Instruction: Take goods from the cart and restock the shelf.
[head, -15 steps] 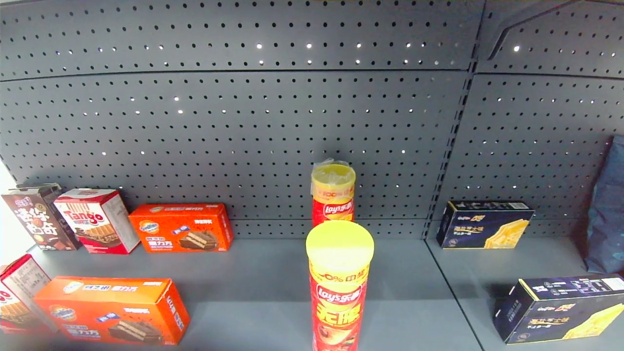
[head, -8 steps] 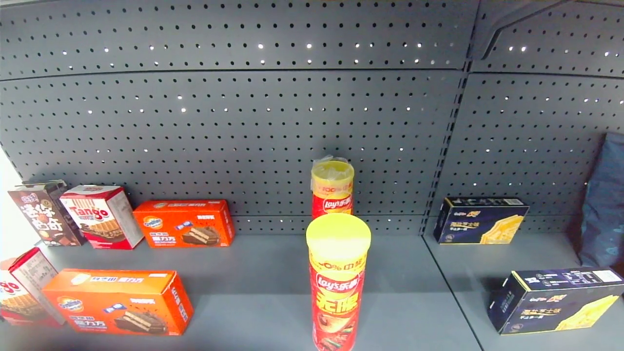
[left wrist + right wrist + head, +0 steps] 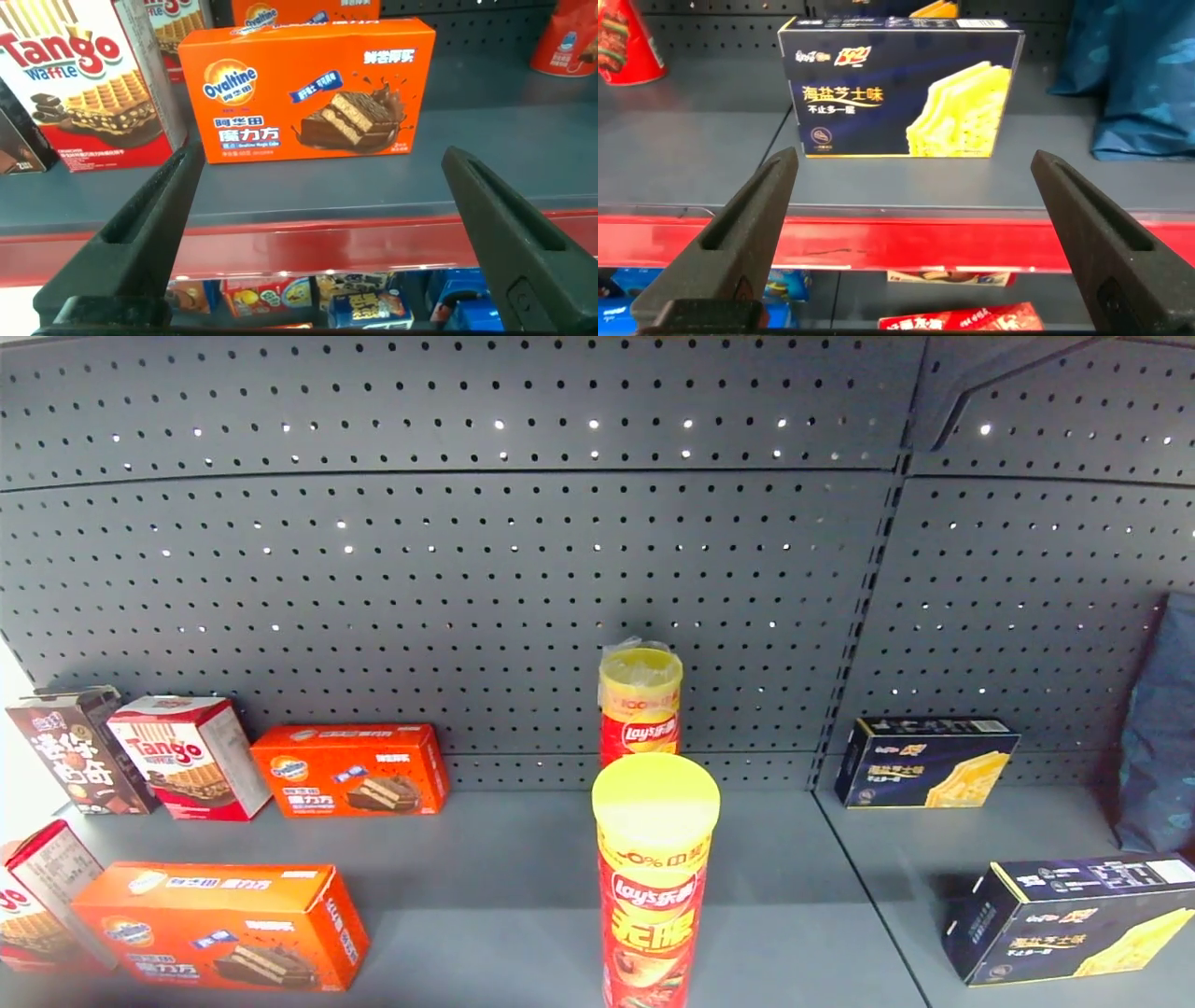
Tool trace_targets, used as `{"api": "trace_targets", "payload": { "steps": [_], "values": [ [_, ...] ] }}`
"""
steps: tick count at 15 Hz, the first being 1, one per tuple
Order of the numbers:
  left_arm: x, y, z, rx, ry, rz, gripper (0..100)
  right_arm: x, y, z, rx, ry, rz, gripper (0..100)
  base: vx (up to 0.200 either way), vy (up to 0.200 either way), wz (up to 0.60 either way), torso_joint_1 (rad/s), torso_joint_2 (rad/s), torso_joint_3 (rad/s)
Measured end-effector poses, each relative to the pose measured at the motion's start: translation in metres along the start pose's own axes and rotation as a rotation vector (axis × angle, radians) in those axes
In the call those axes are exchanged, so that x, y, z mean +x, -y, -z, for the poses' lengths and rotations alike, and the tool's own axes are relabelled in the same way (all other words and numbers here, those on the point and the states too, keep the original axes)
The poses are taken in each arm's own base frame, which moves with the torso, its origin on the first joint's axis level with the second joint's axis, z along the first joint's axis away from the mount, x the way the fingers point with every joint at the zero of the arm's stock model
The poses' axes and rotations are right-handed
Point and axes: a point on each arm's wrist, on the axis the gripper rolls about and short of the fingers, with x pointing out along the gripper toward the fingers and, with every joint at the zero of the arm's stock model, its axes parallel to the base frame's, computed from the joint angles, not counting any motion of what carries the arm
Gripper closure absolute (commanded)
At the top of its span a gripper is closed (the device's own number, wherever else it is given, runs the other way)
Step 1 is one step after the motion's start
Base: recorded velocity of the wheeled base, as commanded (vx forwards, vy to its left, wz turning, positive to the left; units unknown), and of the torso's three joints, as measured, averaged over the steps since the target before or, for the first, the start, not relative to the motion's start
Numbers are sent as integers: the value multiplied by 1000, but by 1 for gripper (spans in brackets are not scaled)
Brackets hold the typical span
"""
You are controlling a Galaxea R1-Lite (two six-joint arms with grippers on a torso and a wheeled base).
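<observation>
- Nearest the left wrist camera: left hand (image 3: 320, 161), jaws spread wide and holding nothing. It is held level at the red edge strip (image 3: 308, 247) of the shelf (image 3: 504, 859) and faces the front orange box (image 3: 308, 93).
- Nearest the right wrist camera: right hand (image 3: 915, 161), likewise wide apart and empty. It is squared to the front navy box (image 3: 901, 89) in the same low, level pose before the shelf lip.
- Lower centre of the head view: front chip can (image 3: 655, 877), upright, lid up, label outward. Judged to be set forward so that it faces the shopper.
- Lower left: the front orange box on its long side, with the front wafer box (image 3: 37, 905) standing just beside it at the frame edge.
- Lower right: the front navy box on its long side, printed face forward.
- Centre, at the back: rear chip can (image 3: 639, 705), upright, directly behind the front one, so the two stand in a file.
- Mid left, back row: brown carton (image 3: 75, 751), rear wafer box (image 3: 187, 756) and rear orange box (image 3: 350, 770), side by side along the pegboard (image 3: 467, 569).
- Mid right, back row: rear navy box (image 3: 924, 761), with a blue bag (image 3: 1158, 737) at the right edge.
- Judgement: like goods are filed front to back, and bare deck between the files leaves room. With both hands empty, the next item has yet to be fetched.
</observation>
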Motion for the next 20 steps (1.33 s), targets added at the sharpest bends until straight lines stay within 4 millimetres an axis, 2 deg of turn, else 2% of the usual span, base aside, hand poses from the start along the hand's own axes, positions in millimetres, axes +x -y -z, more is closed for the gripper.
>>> {"api": "trace_targets", "payload": {
  "steps": [5, 7, 20],
  "values": [
    [0, 0, 0, 2, 0, -2, 0, 0, 0, 0, 0, 0, 0, 0, 0, 0, 0, 0, 0, 0],
    [0, 0, 0, -1, 0, -3, 0, 0, 0, 0, 0, 0, 0, 0, -200, 0, 0, 2, 2, 2],
    [0, 0, -1, -1, 2, 0, 0, 0, 0, 0, 0, 0, 0, 0, 0, 0, 0, 0, 0, 0]
  ]
}}
